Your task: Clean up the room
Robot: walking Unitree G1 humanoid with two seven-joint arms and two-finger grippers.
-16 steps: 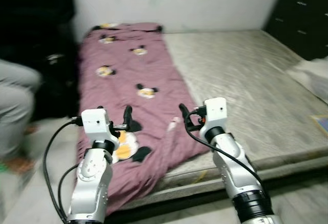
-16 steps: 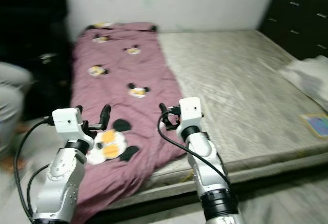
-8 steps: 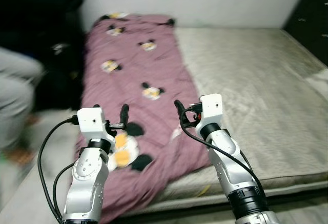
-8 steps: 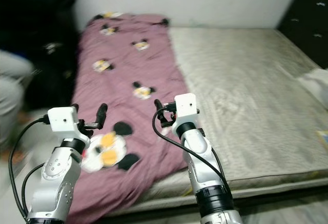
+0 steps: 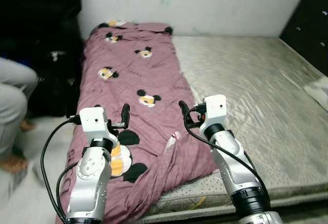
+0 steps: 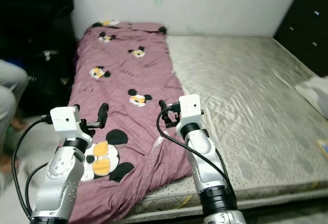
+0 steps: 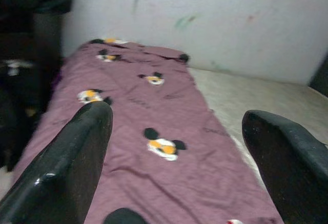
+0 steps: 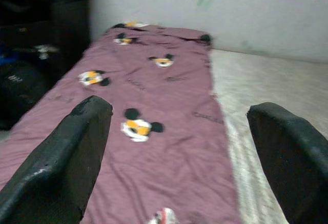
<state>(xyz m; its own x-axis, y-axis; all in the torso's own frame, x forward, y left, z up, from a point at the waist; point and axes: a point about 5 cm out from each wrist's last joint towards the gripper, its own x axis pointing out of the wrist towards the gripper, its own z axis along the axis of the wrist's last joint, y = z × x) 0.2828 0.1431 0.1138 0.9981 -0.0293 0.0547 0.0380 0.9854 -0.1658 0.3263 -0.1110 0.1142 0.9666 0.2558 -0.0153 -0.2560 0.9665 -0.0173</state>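
A purple blanket (image 5: 138, 85) with cartoon mouse heads lies long and flat on the left side of the bed (image 5: 256, 90). Its near end is bunched up and hangs over the bed's near edge.

Maroon mouse-print blanket (image 5: 138, 88), grey mattress (image 5: 256, 96)

A bare grey mattress (image 5: 256, 90) carries a maroon cartoon-mouse blanket (image 5: 138, 90) along its left side.
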